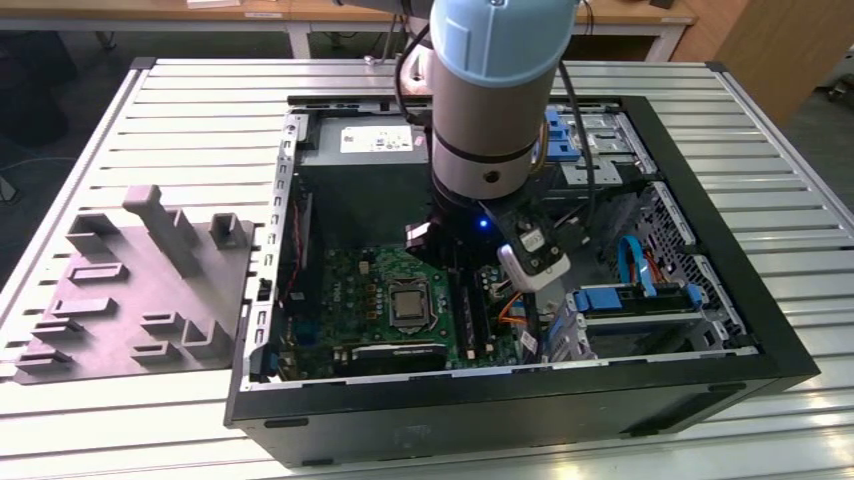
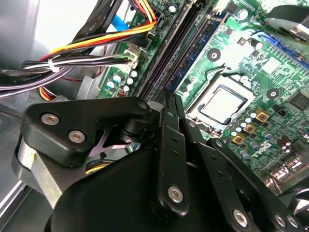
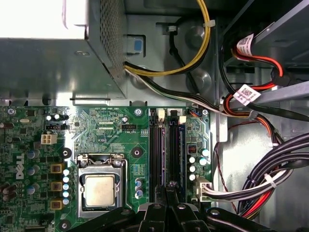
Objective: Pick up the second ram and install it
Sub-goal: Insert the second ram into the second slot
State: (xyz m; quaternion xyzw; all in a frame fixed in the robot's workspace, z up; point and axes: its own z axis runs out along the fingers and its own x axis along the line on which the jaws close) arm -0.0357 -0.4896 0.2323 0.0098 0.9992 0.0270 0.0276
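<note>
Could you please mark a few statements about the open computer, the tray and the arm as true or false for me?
1. The case lies open on a slatted table. True.
2. The grey tray sits inside the case. False: it lies on the table, at the exterior view's left of the case.
3. The gripper hangs over the motherboard, at the memory slots. True.
4. A cooler covers the processor. False: its metal lid is bare.
5. The arm is parked outside the case. False: it reaches down into the case.
</note>
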